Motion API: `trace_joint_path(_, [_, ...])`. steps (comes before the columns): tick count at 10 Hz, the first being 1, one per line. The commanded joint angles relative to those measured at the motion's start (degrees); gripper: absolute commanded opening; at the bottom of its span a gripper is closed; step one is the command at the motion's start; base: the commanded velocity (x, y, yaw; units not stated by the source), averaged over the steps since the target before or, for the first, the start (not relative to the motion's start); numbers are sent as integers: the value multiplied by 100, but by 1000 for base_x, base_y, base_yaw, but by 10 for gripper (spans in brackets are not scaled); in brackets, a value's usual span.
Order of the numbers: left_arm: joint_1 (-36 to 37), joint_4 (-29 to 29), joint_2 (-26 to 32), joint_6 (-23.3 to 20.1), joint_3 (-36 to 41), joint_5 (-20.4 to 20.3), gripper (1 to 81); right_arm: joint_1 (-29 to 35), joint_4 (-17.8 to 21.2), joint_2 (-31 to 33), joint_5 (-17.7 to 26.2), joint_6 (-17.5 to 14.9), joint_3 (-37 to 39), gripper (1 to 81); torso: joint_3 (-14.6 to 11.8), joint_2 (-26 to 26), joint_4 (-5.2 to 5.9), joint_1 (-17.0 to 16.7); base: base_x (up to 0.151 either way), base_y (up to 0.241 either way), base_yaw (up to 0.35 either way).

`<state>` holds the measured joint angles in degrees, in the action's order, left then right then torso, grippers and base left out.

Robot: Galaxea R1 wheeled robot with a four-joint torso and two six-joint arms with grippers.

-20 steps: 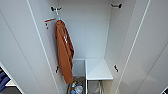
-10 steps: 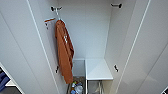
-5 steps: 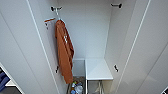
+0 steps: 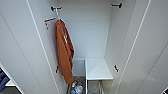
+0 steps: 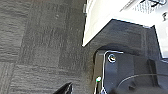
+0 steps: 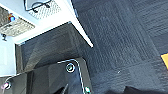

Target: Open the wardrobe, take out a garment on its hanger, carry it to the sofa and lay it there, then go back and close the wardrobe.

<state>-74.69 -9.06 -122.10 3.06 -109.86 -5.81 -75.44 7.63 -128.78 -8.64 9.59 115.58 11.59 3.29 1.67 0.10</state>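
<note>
The wardrobe (image 4: 87, 37) stands open before me in the head view, its two white doors (image 4: 20, 50) swung out to either side. Inside, a plain orange jacket (image 4: 64, 55) hangs on a thin hanger (image 4: 58, 15) from the left bracket (image 4: 55, 8). The rest of the hanging space is bare white wall up to the right bracket (image 4: 116, 5). The lower edge of a wardrobe door (image 5: 100, 22) shows in the left wrist view over dark carpet, and the other door's edge (image 6: 75, 22) in the right wrist view.
A white shelf box (image 4: 98, 70) fills the wardrobe's lower right, with small items (image 4: 76, 87) on its floor beside it. A bit of blue (image 4: 2, 80) shows at the lower left edge. My own dark base (image 5: 125, 72) sits close to the wardrobe on grey carpet (image 6: 125, 37).
</note>
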Motion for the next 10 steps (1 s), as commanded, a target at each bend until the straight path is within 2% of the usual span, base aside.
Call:
trace_joint_path(1, [1108, -105, 1116, 835, -123, 378, 811, 787, 98, 719, 267, 629, 200, 811, 0, 0, 0, 0, 0, 0, 0])
trace_joint_path(3, [1837, -105, 1354, 1231, -394, 868, 811, 1156, 116, 965, 267, 1244, 542, 811, 2, -2, 0, 2, 0, 0, 0])
trace_joint_path(6, [3137, -114, 1372, 1267, -870, 2084, 811, 1859, 116, 1089, 328, 2231, 1150, 811, 5, -5, 0, 2, 0, 0, 0])
trace_joint_path(8, [3710, -503, 1129, 1267, -1141, 2625, 811, 2430, 107, 1080, 770, 2859, 988, 811, 9, -7, 0, 4, 0, 0, 0])
trace_joint_path(10, [3931, -860, 733, 1267, -1125, 2875, 811, 2984, 56, 1010, 1362, 2891, 128, 811, 11, -11, 0, 6, 0, 0, 0])
